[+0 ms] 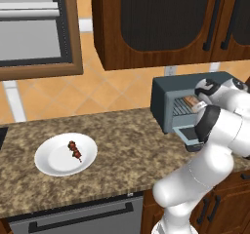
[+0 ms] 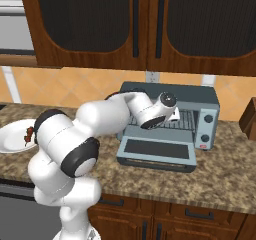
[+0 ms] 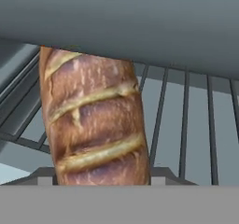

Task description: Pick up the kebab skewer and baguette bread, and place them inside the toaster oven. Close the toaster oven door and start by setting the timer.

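Counter: speckled brown-and-tan stone counter [image 1: 122, 145] running across both base views, with dark wood drawers below and a grey appliance front [image 1: 78, 218] under its left part.
Wall: orange tiled wall [image 1: 105, 91] behind the counter, dark wood cabinets [image 2: 150, 24] above, and a wood-framed window [image 1: 36, 30] to the left.
Oven: blue-grey oven [image 2: 202, 96] at the back of the counter, on the right in the left base view.
Door: the door [image 2: 156, 151] is dropped open and lies flat in front of the oven, glass up.
Rack: the wire rack [image 3: 186, 125] is seen close in the hand view, under the oven's grey ceiling.
Bread: the bread [image 3: 93, 125] is inside the oven over the rack, lengthwise away from my hand, slashes up. Whether it rests on the bars I cannot tell.
My gripper: my gripper [image 2: 176, 115] is at the oven's mouth, reaching in. The bread's near end is right at my hand, but my fingertips are hidden, so I cannot tell how far open they are or whether I have hold of it.
Plate: white plate [image 1: 51, 165] on the left of the counter, well apart from the oven.
Skewer: the skewer [image 1: 75, 151] lies on the plate, near its middle.
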Controlling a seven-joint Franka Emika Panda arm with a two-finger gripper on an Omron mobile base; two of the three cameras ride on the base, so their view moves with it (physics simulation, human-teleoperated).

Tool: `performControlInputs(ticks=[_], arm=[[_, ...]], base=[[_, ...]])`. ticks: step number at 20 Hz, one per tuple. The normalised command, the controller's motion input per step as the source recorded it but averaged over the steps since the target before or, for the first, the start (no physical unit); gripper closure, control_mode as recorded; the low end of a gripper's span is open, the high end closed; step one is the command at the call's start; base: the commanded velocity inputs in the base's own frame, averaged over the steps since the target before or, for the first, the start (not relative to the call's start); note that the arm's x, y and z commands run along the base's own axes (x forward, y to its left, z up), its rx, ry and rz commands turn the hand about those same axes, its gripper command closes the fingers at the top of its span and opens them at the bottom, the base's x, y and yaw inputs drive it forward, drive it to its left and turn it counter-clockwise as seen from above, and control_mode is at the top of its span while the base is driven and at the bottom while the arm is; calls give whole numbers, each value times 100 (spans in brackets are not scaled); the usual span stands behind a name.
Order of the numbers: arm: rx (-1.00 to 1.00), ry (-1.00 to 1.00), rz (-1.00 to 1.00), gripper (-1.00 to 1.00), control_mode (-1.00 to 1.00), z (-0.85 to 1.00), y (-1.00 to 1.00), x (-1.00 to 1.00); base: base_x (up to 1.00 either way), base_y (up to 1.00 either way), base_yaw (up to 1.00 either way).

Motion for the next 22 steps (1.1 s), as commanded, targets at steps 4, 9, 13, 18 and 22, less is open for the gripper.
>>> performControlInputs(ticks=[4,9,13,18,22], arm=[[0,0,0,100,-100,0,0,24],[0,-1,0,100,-100,-8,0,13],[0,0,0,100,-100,0,0,2],[0,0,0,-100,-100,0,0,0],[0,0,0,-100,-100,0,0,0]], base=[[0,0,0],[0,0,0],[0,0,0],[0,0,0],[0,0,0]])
